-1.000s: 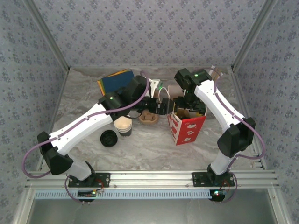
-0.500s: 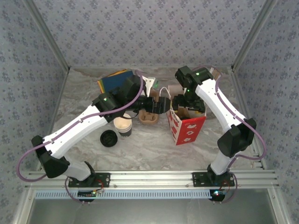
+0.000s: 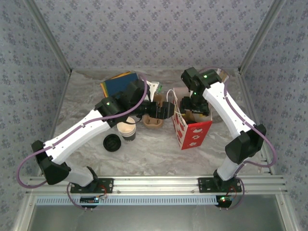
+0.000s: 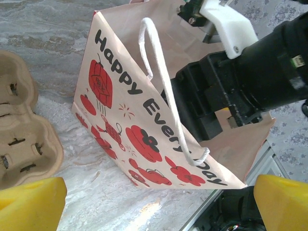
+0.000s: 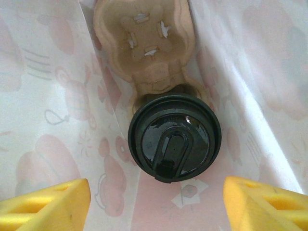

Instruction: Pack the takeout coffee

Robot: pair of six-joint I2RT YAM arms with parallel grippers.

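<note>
Both grippers stand spread: left gripper (image 4: 159,195) outside the bag (image 4: 120,110), right gripper (image 5: 155,202) inside it, nearer, the upright cup (image 5: 174,137) straight ahead.

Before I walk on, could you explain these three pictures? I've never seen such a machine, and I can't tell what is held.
The machine is two robot arms bolted to a table, each ending in a two-finger gripper. The wide picture looks down from above and behind them. The other two come from cameras on the wrists, and the yellow blocks are fingers. On the table: a paper bag, a lidless cup, a loose lid and an empty carrier. The right gripper is inside the bag, above a lidded coffee seated in a second carrier. The left gripper faces the bag from outside. Both are open and hold nothing.
</note>
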